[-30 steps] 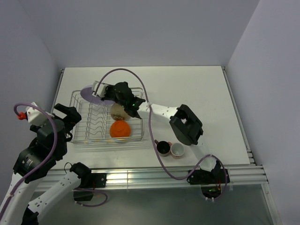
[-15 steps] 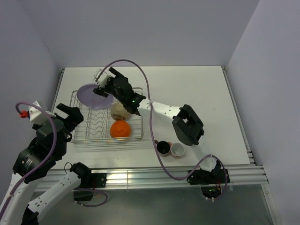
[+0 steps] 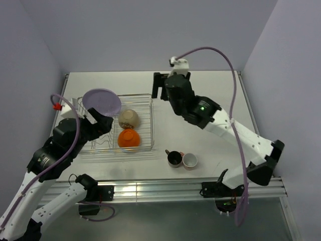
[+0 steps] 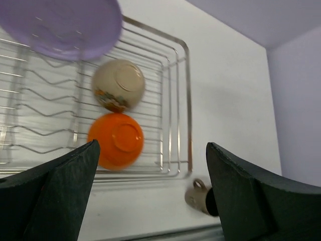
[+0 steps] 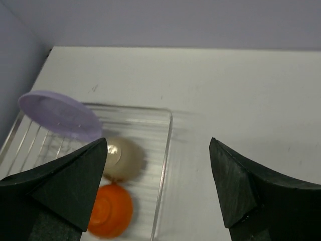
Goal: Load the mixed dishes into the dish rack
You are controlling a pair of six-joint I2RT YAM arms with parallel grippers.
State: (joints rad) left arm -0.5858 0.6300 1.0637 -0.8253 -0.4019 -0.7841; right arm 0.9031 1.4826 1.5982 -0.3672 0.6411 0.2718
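Let go of the lilac plate [image 3: 102, 102] since a second ago. Left it leaning up on its edge at the upper left of the dish rack [image 3: 152, 128]. Pulled the right gripper [image 3: 160, 88] away to the upper middle of the top view, fingers wide apart, holding nothing. Brought the left gripper [image 3: 100, 123] closer to the rack's left side, spread wide too and empty. In the rack's right half: beige bowl [image 3: 129, 119], bottom showing, and orange bowl [image 3: 129, 138], bottom up, just below it. On the white table [image 3: 125, 81], lower right of the rack: dark cup [image 3: 174, 158] right beside the pink cup [image 3: 190, 160]. Up top, a looping purple cable [image 3: 220, 54].
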